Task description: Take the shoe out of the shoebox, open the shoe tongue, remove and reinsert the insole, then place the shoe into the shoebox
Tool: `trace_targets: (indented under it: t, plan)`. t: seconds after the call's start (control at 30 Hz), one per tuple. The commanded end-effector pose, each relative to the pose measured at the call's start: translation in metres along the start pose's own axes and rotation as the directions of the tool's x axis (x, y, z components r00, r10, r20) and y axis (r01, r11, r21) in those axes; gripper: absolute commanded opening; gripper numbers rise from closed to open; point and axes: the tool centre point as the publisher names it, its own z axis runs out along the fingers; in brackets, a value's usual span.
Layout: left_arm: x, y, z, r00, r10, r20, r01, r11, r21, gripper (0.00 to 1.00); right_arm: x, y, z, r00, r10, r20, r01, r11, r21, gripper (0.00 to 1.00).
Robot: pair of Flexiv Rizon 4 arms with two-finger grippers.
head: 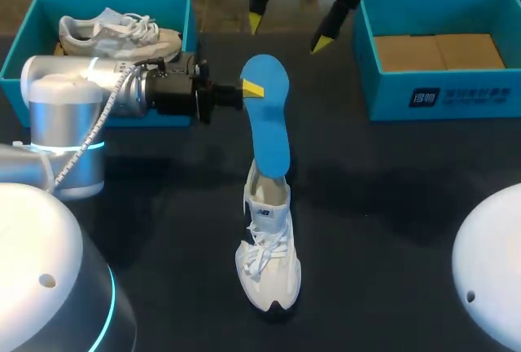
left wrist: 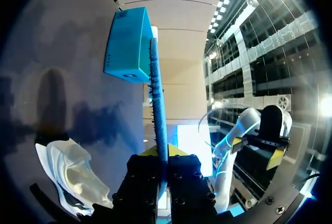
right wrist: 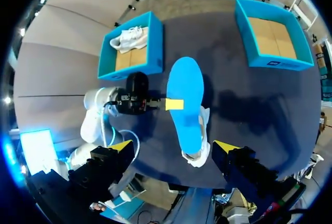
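Head view | left pincer clamped on blue insole edge — long axis roughly level in the air, near end above white sneaker collar | right pincer apart, beyond sneaker — farther

Bright overhead light; soft shadows on dark table beside shoe; glare in left wrist view.
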Motion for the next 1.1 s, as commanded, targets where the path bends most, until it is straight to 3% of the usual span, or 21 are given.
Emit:
trace_targets:
  t: [0.03, 0.43, 0.57, 0.8, 0.93, 1.1]
  plan:
    - [0.000, 0.001, 0.000, 1.000, 0.000, 0.002, 0.000, 1.000, 0.003, 0.00, 0.009, 0.001, 0.004, 0.989, -0.001, 0.151, -0.001, 1.000, 0.010, 1.00]
    - [0.000, 0.001, 0.000, 1.000, 0.000, 0.002, 0.000, 1.000, 0.003, 0.00, 0.022, -0.006, 0.015, 0.985, 0.000, 0.172, -0.004, 1.000, 0.028, 1.00]
    - [0.000, 0.001, 0.000, 1.000, 0.000, 0.002, 0.000, 1.000, 0.003, 0.00, 0.010, -0.007, 0.015, 1.000, -0.002, -0.023, 0.001, 1.000, -0.027, 1.00]
    - [0.000, 0.001, 0.000, 1.000, 0.000, 0.002, 0.000, 1.000, 0.003, 0.00, -0.004, -0.006, 0.012, 0.971, -0.030, -0.238, 0.013, 0.997, -0.072, 1.00]
    - [0.000, 0.001, 0.000, 1.000, 0.000, 0.002, 0.000, 1.000, 0.003, 0.00, -0.013, -0.001, 0.012, 0.913, -0.021, -0.407, 0.007, 0.999, -0.036, 1.00]
    - [0.000, 0.001, 0.000, 1.000, 0.000, 0.002, 0.000, 1.000, 0.003, 0.00, -0.017, 0.002, 0.015, 0.849, -0.016, -0.527, 0.001, 1.000, -0.029, 1.00]
